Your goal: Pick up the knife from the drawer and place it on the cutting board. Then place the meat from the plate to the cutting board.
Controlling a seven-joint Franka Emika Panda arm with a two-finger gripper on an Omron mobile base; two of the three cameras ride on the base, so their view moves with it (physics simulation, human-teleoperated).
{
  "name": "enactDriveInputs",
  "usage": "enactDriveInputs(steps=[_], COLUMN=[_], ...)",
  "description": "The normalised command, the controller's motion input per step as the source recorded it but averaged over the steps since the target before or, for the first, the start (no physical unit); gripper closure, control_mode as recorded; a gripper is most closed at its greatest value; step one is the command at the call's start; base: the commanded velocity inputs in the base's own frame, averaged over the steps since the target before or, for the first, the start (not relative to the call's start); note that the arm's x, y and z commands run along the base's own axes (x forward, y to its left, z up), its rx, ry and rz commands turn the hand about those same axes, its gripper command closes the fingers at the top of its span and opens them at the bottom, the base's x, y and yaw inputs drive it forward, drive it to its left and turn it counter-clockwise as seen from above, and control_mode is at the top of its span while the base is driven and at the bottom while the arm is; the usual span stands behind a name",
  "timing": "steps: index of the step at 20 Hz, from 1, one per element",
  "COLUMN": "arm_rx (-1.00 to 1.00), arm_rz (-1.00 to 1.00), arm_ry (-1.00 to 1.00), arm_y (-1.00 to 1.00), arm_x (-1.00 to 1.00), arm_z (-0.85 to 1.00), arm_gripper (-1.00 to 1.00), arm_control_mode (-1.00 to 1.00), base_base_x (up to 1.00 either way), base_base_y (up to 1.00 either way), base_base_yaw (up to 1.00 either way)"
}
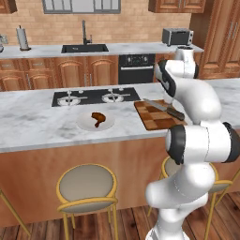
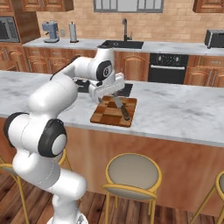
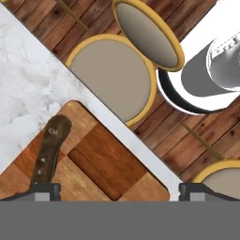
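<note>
The knife (image 1: 164,108) lies flat on the cutting board (image 1: 157,119), blade pointing toward 10 o'clock and the dark handle toward 4 o'clock in the left base view, so the first half of the task looks done. The meat (image 1: 97,117) sits at the middle of the plate (image 1: 83,124), which rests on the marble tabletop (image 1: 33,122) at about 9 o'clock from the board, near it but apart.

The step in hand, as I judge it, is to go for the meat. To do it well, the gripper (image 3: 119,190) should lift clear of the knife, swing toward the plate, and come down with its fingers straddling the thin waist of the drumstick shape, closing gently, since the curved chunk could roll or slide on the smooth plate. The meat should then be set on the bare part of the board, away from the blade.

The fingers (image 3: 44,190) stand spread wide and hold nothing. In the hand view the knife's handle (image 3: 50,149) lies just above the finger tip at 7 o'clock, close to it; whether they touch I cannot tell.
</note>
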Motion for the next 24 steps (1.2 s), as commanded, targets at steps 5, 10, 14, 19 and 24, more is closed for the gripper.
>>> enactDriveInputs(steps=[5, 10, 14, 19, 24], arm_rx=[-0.01, 0.00, -0.06, -0.12, -0.21], arm_rz=[-0.30, -0.29, 0.07, 0.49, 0.56], arm_ry=[0.00, 0.00, 0.00, 0.00, 0.00], arm_y=[0.70, 0.82, 0.82, 0.57, 0.27], arm_x=[0.00, 0.00, 0.00, 0.02, 0.01], arm_z=[0.11, 0.00, 0.00, 0.00, 0.00], arm_gripper=[-1.00, -1.00, -1.00, -1.00, -1.00], arm_control_mode=[-1.00, -1.00, -1.00, -1.00, -1.00], base_base_x=[0.00, 0.00, 0.00, 0.00, 0.00], base_base_y=[0.00, 0.00, 0.00, 0.00, 0.00], base_base_yaw=[0.00, 0.00, 0.00, 0.00, 0.00])
